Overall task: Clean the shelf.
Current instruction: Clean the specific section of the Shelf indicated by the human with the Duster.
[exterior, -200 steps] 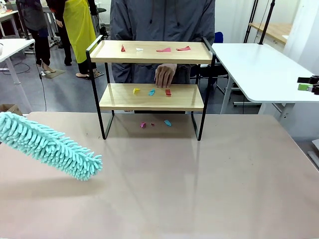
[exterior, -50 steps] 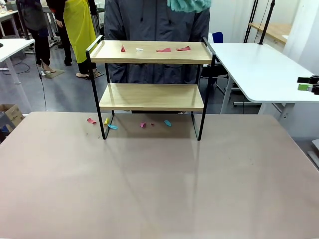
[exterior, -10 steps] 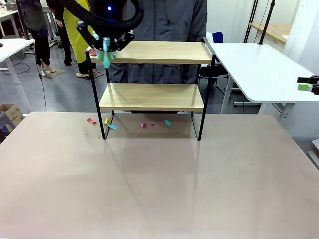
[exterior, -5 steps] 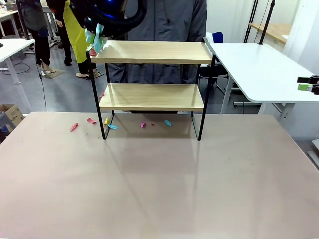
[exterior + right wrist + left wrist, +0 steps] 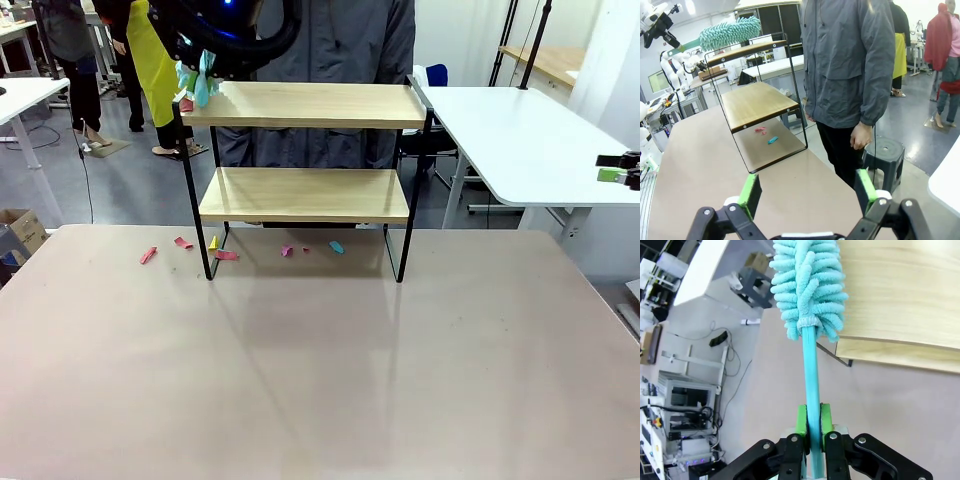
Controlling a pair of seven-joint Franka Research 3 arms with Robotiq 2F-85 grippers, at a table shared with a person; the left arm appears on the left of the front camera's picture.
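The shelf point(image 5: 310, 105) is found in the upper middle of the front frame, standing at the far side of the table point(image 5: 320, 400). Its two wooden boards are almost bare: one red scrap point(image 5: 186, 104) is caught at the left end of the top board. Right there, in the upper left, the fluffy tip of a teal duster point(image 5: 203, 80) is held beside that end of the board, under the dark wrist of the left arm. Whether it touches the wood cannot be told.

In the left wrist view the left claw point(image 5: 810, 422) is seen clamped tight on the duster's teal handle, with the green pads point(image 5: 801, 420) pressed to either side. The fluffy head is raised to the top centre of the frame, and it is laid over the edge of the pale board at the upper right.

On the table, loose paper scraps are scattered around the shelf's left legs and under it: a pink one point(image 5: 148, 255) farthest left, a yellow one point(image 5: 213, 242) by the leg, and a blue one point(image 5: 336, 246) beneath the lower board.

The right claw point(image 5: 807, 192) is held with its fingers spread wide apart and nothing between them. The shelf is seen from it at the centre left. A person in a grey jacket point(image 5: 330, 40) is placed just behind the shelf.
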